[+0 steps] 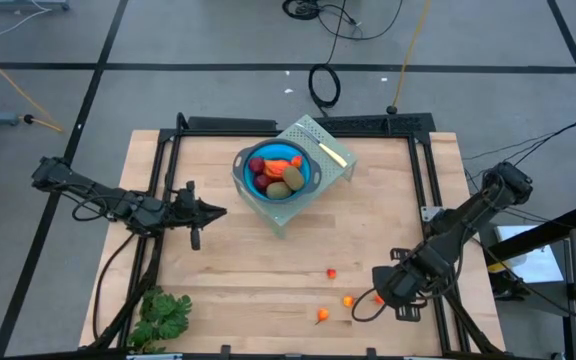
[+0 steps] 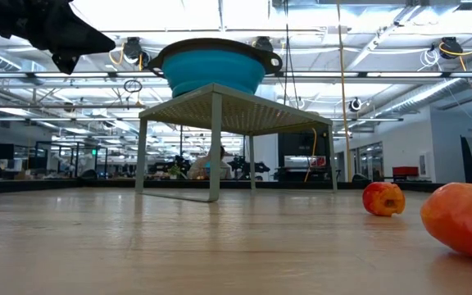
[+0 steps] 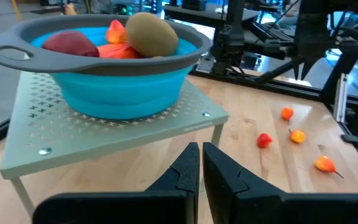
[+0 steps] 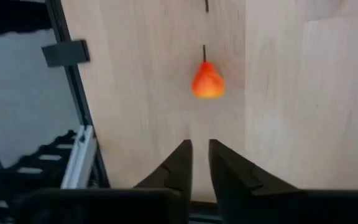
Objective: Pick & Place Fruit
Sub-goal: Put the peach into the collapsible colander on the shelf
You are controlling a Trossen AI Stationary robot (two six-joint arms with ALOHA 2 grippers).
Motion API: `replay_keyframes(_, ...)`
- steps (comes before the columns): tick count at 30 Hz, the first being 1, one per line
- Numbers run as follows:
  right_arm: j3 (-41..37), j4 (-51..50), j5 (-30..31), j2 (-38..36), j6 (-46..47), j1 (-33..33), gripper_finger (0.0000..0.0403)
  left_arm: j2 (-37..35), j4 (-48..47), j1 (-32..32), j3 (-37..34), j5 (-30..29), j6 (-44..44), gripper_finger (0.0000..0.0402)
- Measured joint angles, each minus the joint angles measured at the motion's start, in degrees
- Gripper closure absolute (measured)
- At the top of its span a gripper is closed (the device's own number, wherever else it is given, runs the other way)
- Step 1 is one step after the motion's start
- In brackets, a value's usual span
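Four tiny orange-red fruits (image 3: pixel 287 113) on table, one blue bowl (image 1: pixel 277 172)

Low view: orange fruit piece (image 2: pixel 465 220) at 4 o'clock cut off by right edge; bowl (image 2: pixel 211 67) contents hidden behind its wall. High view: right gripper (image 1: pixel 380 296) fingertips too small to judge gap; leafy bunch (image 1: pixel 158 318) clipped at bottom edge. Left wrist: fruit under the olive oval (image 3: pixel 151 35) mostly hidden.

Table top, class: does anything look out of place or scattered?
Yes. Most fruit sits in the blue bowl on its rack, but small orange pieces lie loose near the right pincer, and a leafy bunch sits at the corner.
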Motion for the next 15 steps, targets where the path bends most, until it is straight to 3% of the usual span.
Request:
replay_keyframes(9,0.0,0.0,-0.1,0.0,1.5,-0.5,0.0263,0.0,0.0,0.0,0.0,0.2,0.2,0.0382)
replay_keyframes(15,0.0,0.0,-0.1,0.0,1.4,-0.5,0.0224,0.0,0.0,0.0,0.0,0.3,0.2,0.0382)
